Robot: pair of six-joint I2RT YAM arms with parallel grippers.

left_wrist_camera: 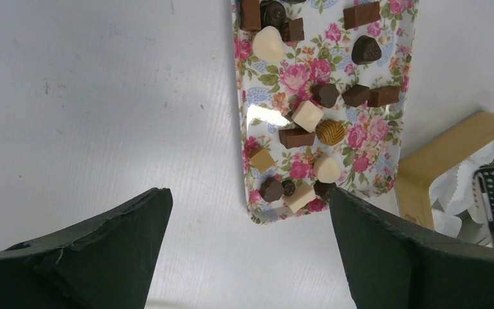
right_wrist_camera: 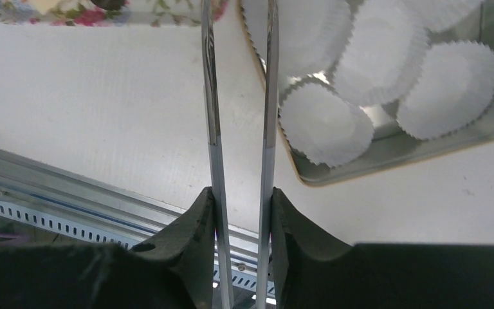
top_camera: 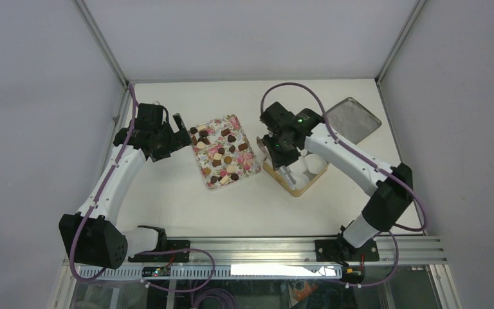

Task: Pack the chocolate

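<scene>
Many small chocolates (top_camera: 222, 154), dark brown, tan and cream, lie on a pink floral tray (top_camera: 251, 159); in the left wrist view the chocolates (left_wrist_camera: 296, 137) sit spread over that tray (left_wrist_camera: 257, 96). My left gripper (top_camera: 175, 131) is open and empty, just left of the tray; in its wrist view the gripper (left_wrist_camera: 249, 196) hovers over the tray's near corner. My right gripper (top_camera: 282, 153) is shut on metal tongs (right_wrist_camera: 270, 96) above a tan-sided box (top_camera: 276, 175). The tongs' arms stand slightly apart and their slotted end shows in the left wrist view.
The box (right_wrist_camera: 392, 158) holds several empty white crinkled paper cups (right_wrist_camera: 325, 122), also seen from above (top_camera: 312, 164). A grey metal lid (top_camera: 354, 119) lies at the back right. An aluminium rail (top_camera: 264, 248) runs along the near edge.
</scene>
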